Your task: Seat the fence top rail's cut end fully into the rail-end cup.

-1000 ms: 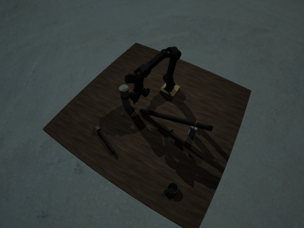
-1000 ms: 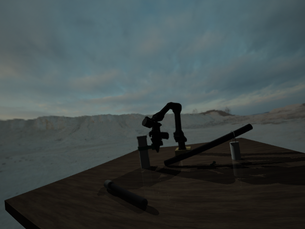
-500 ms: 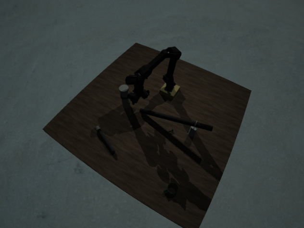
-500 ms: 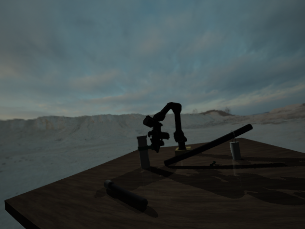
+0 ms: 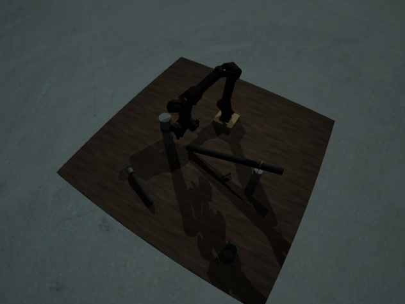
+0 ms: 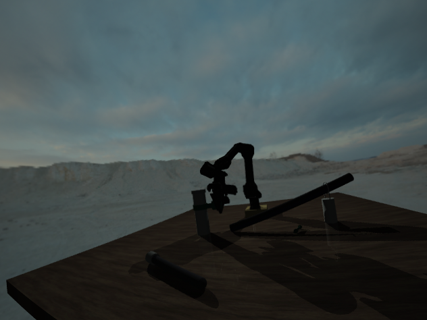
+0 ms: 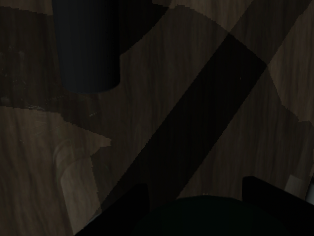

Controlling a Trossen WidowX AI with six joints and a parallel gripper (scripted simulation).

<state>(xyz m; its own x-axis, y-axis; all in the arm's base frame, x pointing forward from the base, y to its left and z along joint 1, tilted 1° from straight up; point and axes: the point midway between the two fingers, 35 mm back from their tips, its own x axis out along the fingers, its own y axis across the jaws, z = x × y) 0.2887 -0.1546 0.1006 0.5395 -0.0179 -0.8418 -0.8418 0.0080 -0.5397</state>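
Black rail (image 5: pixel 229 156) (image 6: pixel 292 204) (image 7: pixel 89 47) slants low, apart from jaws (image 5: pixel 179 133) (image 6: pixel 220 208); jaws clamped on dark green cup (image 7: pixel 207 217).

Rail (image 5: pixel 225 156) (image 6: pixel 292 204) (image 7: pixel 87 47) btwn posts (low end nr big post (image 5: pixel 167 135) (image 6: pixel 202 220)), thru loop (image 5: pixel 261 167) (image 6: pixel 326 190) atop small post (image 5: pixel 254 181) (image 6: pixel 330 210).

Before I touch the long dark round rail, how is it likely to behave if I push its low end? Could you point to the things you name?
The long dark cylindrical rail (image 5: pixel 222 155) (image 6: pixel 286 206) (image 7: pixel 89 47) looks stiff, running straight without sag. It would probably pivot or slide in the thin wire loop (image 5: pixel 260 167); its smooth round sides may slip or roll.
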